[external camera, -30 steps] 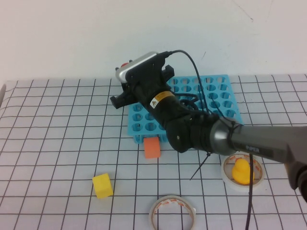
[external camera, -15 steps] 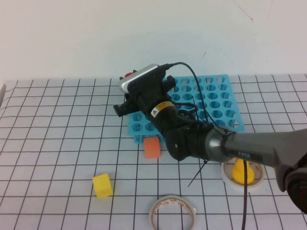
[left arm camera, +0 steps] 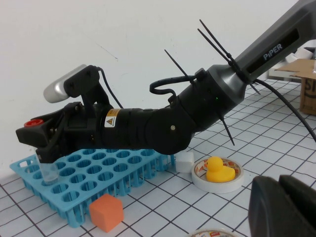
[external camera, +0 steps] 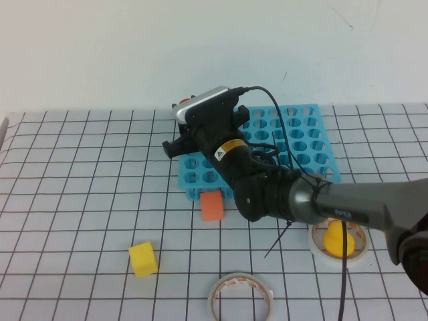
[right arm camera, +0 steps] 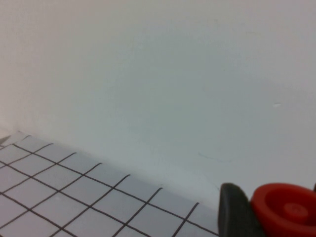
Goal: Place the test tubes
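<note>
A blue rack (external camera: 294,144) sits on the gridded bench (external camera: 67,200), ringed by clutter: an orange cube (external camera: 212,206) touching its near edge, a yellow cube (external camera: 142,259) well apart, a white cube (left arm camera: 184,161), and two tape rolls, one (external camera: 239,294) bare, one (external camera: 338,235) around a yellow duck (external camera: 336,237). The right end effector (left arm camera: 39,138), half-closed, grips the one red-capped test tube (left arm camera: 47,170) upright over the rack's corner holes. The left end effector (left arm camera: 282,205), fully closed and holding nothing, hangs near the bench's front edge.
</note>
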